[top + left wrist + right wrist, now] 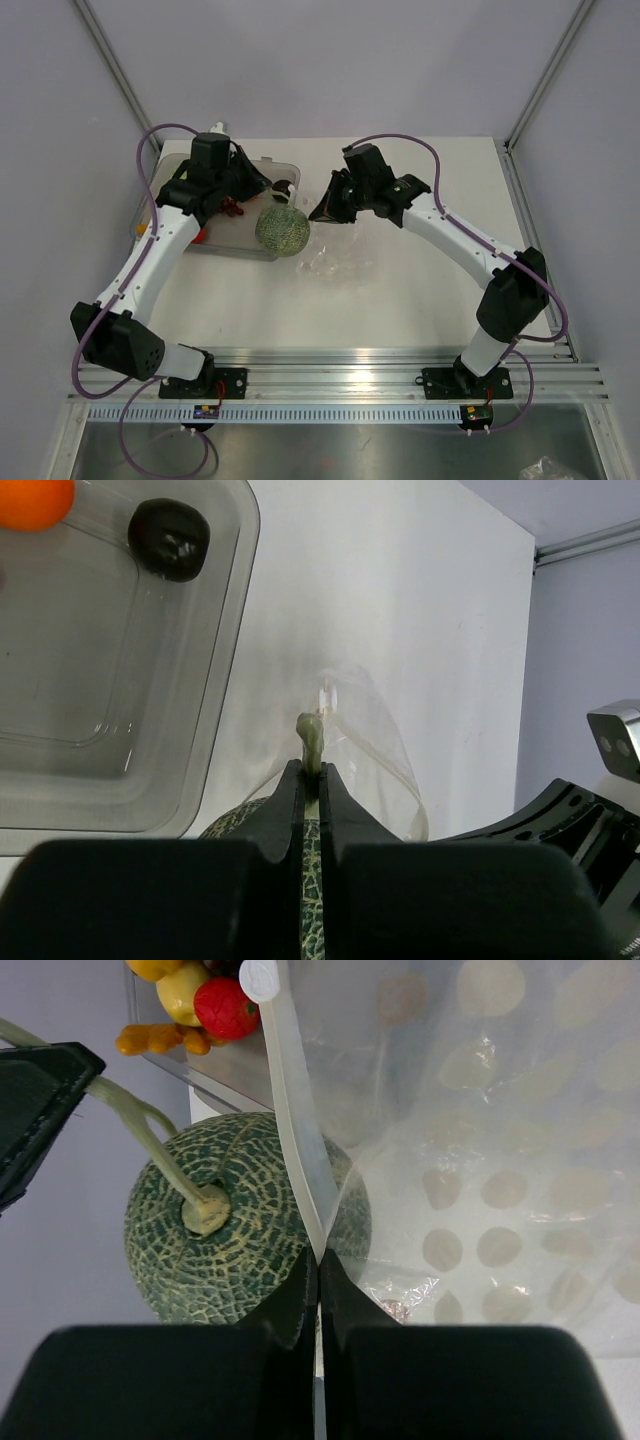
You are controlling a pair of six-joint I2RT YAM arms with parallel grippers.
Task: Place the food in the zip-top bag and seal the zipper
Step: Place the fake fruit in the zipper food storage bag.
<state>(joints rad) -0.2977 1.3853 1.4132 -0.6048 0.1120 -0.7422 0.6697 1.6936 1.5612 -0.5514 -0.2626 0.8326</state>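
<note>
My left gripper is shut on the pale stem of a green netted toy melon, which hangs at the tray's right edge, beside the bag's mouth. My right gripper is shut on the whitish zipper strip of the clear zip-top bag and holds the mouth edge up. The melon sits just left of that strip. The bag lies crinkled on the table under my right gripper. A dark brown ball and an orange lie in the tray.
The grey translucent tray stands at the back left under my left arm. Yellow, red and orange toy pieces lie in it. My left gripper's finger shows close to the right wrist.
</note>
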